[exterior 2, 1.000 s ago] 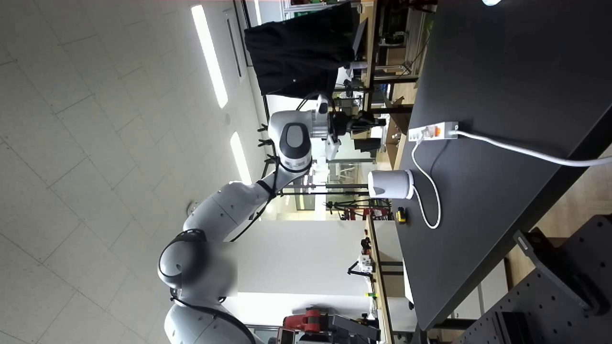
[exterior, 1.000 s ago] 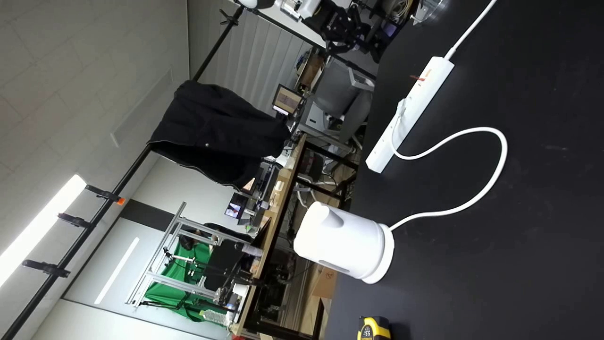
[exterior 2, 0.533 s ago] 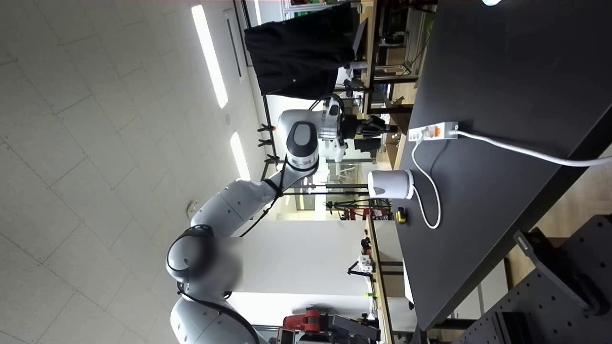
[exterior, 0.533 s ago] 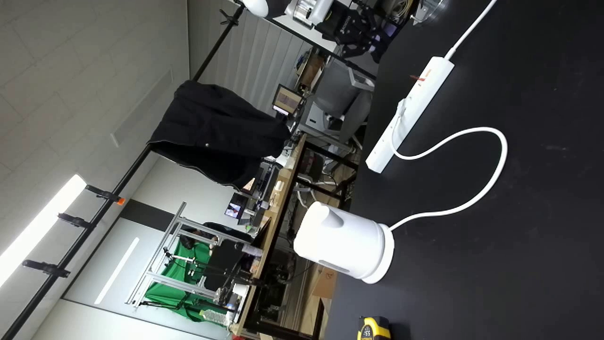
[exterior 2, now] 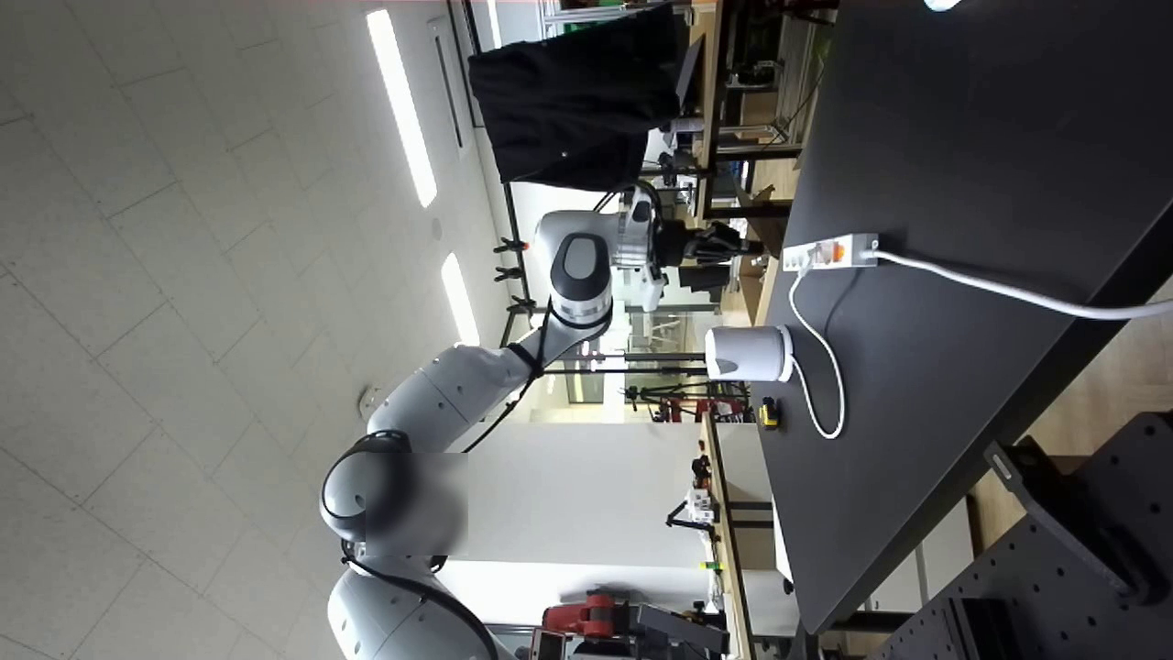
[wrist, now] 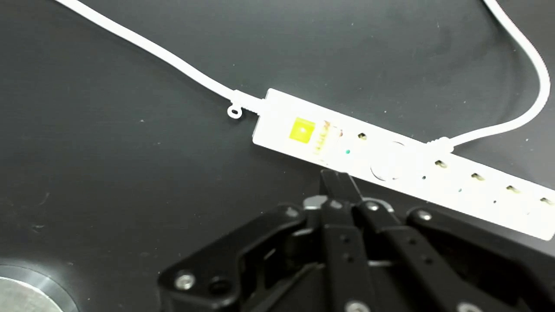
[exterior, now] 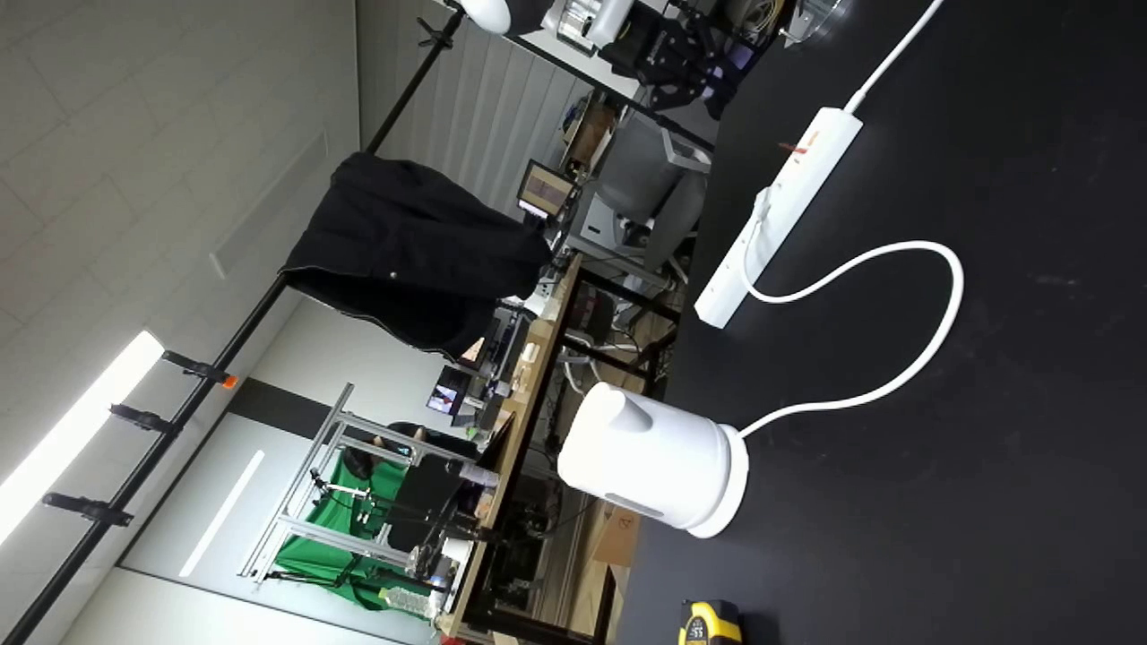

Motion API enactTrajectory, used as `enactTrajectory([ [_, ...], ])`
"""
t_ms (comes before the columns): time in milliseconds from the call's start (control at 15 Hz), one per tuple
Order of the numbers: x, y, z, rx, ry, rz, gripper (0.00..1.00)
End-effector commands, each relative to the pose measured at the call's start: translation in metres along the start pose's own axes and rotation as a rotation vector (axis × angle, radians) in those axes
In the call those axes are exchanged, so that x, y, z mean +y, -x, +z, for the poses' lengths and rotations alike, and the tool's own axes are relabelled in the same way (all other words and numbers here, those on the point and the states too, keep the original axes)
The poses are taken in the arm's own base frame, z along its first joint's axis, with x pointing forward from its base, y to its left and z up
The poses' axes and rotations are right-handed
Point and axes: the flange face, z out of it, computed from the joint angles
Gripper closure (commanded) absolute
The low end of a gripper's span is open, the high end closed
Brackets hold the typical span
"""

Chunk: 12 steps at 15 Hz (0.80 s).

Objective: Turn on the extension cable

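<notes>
The extension cable (exterior: 789,202) is a long narrow white strip on the black table. It shows in both exterior views (exterior 2: 857,249) and in the wrist view (wrist: 472,186). Its switch (wrist: 302,130) at the cord end looks yellow in the wrist view and orange-red in an exterior view (exterior 2: 836,252). A white plug sits in one socket. My gripper (wrist: 336,174) is shut and empty, fingertips together. In the wrist view the tips overlap the strip's near edge, right of the switch. In both exterior views my gripper (exterior: 712,98) (exterior 2: 756,247) is above the table, apart from the strip.
A white kettle-like jug (exterior: 650,461) stands on the table, its cord looping to the strip. A yellow and black tape measure (exterior: 710,624) lies beyond it. A round clear-and-metal item (wrist: 26,290) shows at the lower left of the wrist view.
My gripper has come down toward the table and closer to the strip, mostly in the earlier half second. It is nearly still since. The strip and jug have not moved.
</notes>
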Motion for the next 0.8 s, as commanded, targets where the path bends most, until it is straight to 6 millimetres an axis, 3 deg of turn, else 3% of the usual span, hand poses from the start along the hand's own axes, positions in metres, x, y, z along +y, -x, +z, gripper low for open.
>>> enactTrajectory([
  [0,-0.004,0.003,0.025,0.001,0.009,-0.003,1.00],
  [267,-0.011,0.004,0.058,-0.002,0.025,-0.010,1.00],
  [733,-0.012,0.002,0.092,0.034,0.028,-0.021,1.00],
])
